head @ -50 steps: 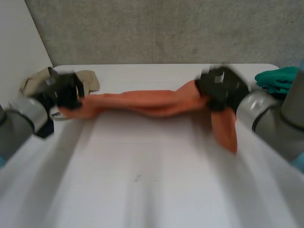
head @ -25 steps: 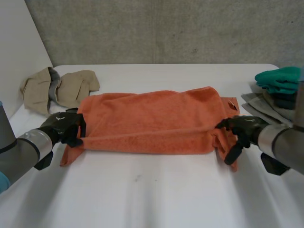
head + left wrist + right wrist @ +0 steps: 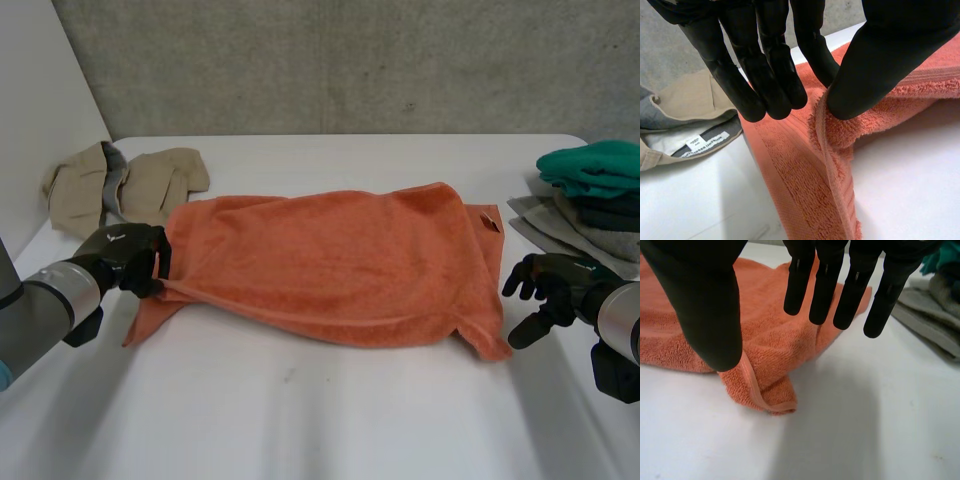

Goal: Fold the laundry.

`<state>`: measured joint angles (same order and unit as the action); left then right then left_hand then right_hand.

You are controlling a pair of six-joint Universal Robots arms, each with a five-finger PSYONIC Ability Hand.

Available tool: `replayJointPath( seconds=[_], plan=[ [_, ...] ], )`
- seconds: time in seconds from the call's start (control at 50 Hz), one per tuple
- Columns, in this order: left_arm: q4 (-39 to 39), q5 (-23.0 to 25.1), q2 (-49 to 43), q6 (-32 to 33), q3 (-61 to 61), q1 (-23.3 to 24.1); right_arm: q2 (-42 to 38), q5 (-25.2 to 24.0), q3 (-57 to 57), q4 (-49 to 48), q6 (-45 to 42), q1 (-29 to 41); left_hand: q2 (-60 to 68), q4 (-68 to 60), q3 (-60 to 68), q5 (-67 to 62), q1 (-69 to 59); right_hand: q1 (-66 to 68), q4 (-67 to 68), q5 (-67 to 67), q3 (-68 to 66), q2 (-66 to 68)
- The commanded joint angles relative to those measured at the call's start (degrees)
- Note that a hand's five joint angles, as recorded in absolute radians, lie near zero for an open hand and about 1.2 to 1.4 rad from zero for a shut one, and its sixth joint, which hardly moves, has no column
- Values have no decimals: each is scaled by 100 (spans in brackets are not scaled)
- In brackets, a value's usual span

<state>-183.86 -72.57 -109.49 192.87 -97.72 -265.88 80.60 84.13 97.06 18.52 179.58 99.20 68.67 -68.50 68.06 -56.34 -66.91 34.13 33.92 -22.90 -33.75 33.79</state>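
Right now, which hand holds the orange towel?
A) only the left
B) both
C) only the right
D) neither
A: the left hand pinches the towel at its edge between thumb and fingers; the right hand is open, beside the towel's other end.

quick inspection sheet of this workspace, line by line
surface: white table, faint mark near the front.
job's things: orange towel lying mid-table, looks doubled over, near corners rumpled.
clutter: beige garment far left; green cloth on grey cloths far right.
hands: left hand pinches the towel's left edge; right hand open, just off the towel's right corner.
cables: nothing seen.
surroundings: concrete wall behind the table.
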Motion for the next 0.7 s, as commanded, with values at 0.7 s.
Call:
replayJointPath(
  seconds=[0.7],
  plan=[
    [1343, 155, 893, 672, 219, -104, -142, 940, -257, -1257, -2179, 593, 1133, -1150, 1194, -1366, -1309, 4587, 4608, -4710, -4625, 4621]
  ],
)
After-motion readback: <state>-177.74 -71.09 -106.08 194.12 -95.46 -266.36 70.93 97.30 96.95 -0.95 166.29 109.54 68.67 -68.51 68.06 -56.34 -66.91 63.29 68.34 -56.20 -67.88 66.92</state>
